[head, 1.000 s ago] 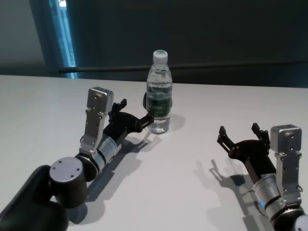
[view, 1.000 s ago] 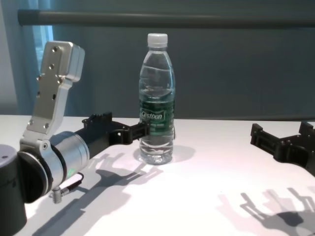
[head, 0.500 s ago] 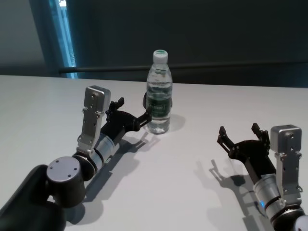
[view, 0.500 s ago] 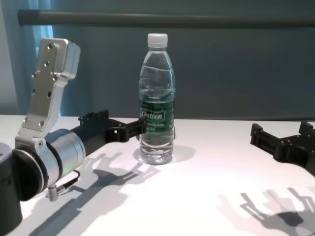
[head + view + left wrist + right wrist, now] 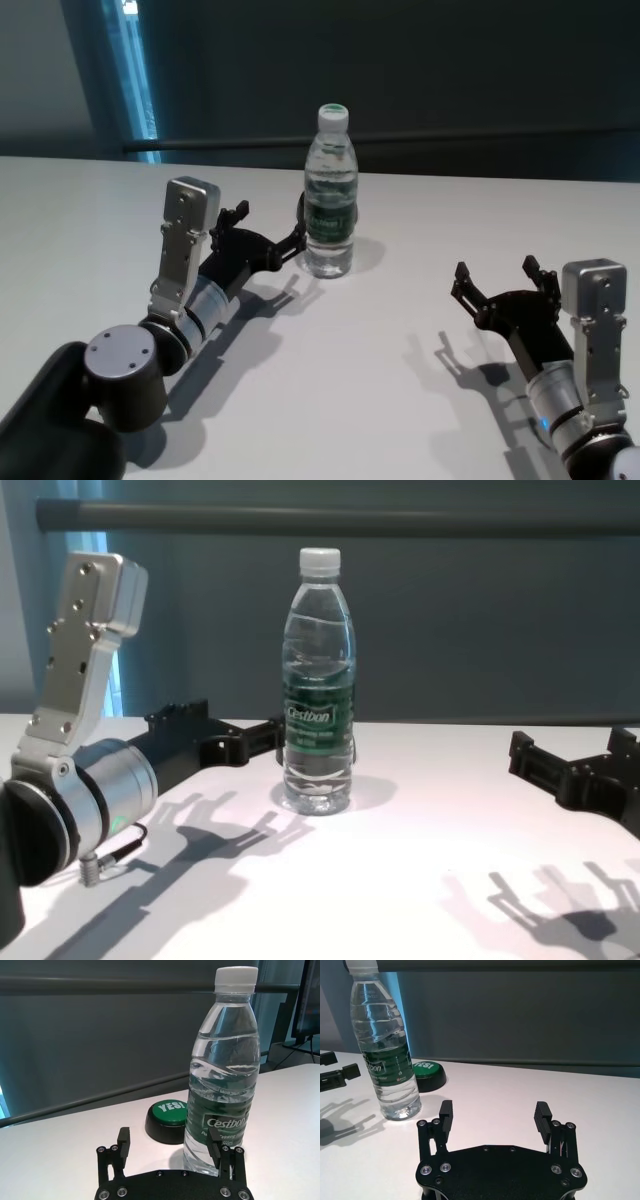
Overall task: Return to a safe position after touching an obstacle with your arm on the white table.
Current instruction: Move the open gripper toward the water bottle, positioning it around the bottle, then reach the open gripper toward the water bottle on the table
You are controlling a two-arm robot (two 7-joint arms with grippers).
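Left claw (image 5: 262, 232) retreated, bottle (image 5: 329, 196) beside fingertip

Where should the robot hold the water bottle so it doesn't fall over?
Probably around the middle, at the green label of the water bottle. The bottle stands upright and is tall and narrow, so a grip near the cap could tip it. The open left hand is right beside it, so coming in level from that side looks easiest.

A green button (image 5: 169, 1119) beyond the left gripper (image 5: 170, 1147) sits partly hidden behind the water bottle (image 5: 222, 1080), its lettering still readable; contact between fingertip (image 5: 214, 1144) and bottle cannot be told.
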